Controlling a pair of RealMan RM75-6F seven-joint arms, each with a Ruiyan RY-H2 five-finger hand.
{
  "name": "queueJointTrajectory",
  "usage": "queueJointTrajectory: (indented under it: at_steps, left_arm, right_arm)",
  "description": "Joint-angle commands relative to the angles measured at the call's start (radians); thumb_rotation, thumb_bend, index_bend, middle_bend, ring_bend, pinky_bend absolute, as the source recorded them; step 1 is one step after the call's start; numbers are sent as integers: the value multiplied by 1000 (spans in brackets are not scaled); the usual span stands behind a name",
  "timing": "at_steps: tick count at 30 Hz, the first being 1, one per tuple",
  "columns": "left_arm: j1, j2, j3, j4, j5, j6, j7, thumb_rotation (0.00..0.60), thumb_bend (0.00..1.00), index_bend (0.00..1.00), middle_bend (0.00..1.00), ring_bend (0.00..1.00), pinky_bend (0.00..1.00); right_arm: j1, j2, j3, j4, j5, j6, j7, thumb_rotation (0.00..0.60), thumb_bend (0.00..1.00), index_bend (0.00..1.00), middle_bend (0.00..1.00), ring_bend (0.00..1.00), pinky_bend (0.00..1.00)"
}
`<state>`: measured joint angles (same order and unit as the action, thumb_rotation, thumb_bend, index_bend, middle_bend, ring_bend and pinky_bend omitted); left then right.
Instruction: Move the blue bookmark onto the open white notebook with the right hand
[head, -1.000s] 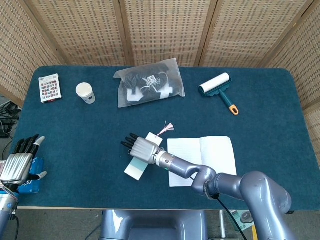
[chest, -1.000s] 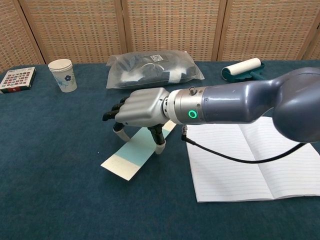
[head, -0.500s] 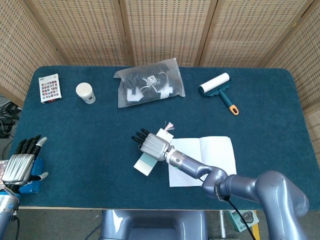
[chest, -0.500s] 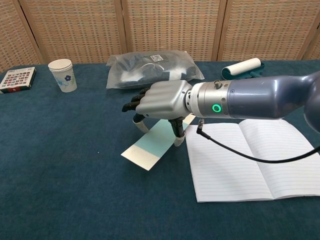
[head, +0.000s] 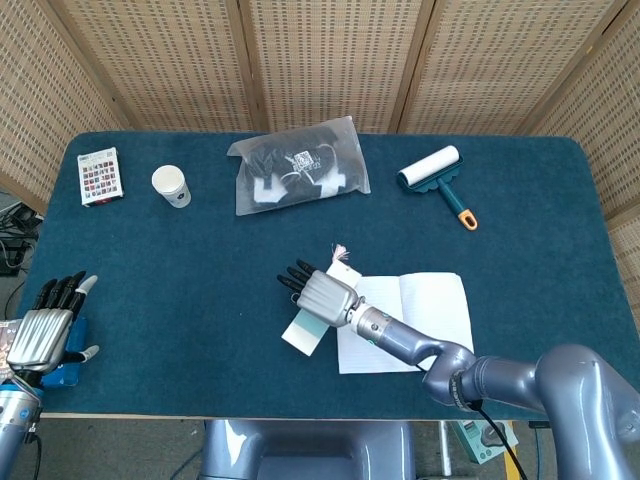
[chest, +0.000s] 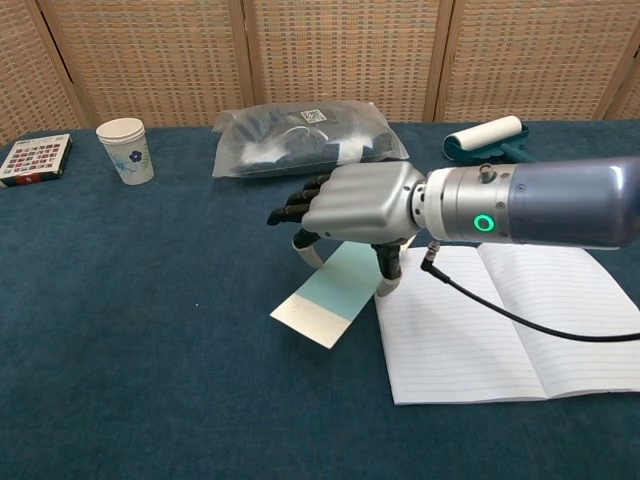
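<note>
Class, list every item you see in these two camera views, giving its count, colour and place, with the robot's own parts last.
table: one, dark blue cloth.
bookmark: one, pale blue, under the right robot hand, mostly left of the notebook.
notebook: one, white, open, front right.
plastic bag: one, clear with dark contents, back centre.
paper cup: one, white, back left.
lint roller: one, white and teal, orange handle tip, back right.
card box: one, multicoloured, back left corner.
right robot hand: silver, holding the bookmark.
left robot hand: silver, front left edge.

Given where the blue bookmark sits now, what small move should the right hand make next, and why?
Probably move it a little further right. The right hand holds the blue bookmark by its edges just above the cloth, and most of it lies left of the open white notebook, its far end over the notebook's left edge.
</note>
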<state>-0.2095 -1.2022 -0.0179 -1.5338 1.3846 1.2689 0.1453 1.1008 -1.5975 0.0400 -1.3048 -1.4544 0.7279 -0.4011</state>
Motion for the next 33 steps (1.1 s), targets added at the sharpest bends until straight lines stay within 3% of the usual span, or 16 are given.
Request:
queueJointTrajectory:
  at_steps: [1,18,33]
  left_arm:
    - [1,-2,2,-4,5,6,8,600,46,0,0,0,0]
    - [8,-14,10,-28,18,29,77,600,46,0,0,0,0]
    - [8,-23,11,-31,14,28,102,600,47,0,0,0,0]
  right_arm:
    - [-27,24,-32,-11,-51,42,39,600,184,490,2,0,121]
    - [-76,102,-147,23,-291,187,186,600,183,490,9,0,116]
    - [-72,81,-210,132,-440,270,297,600,183,495,13,0,115]
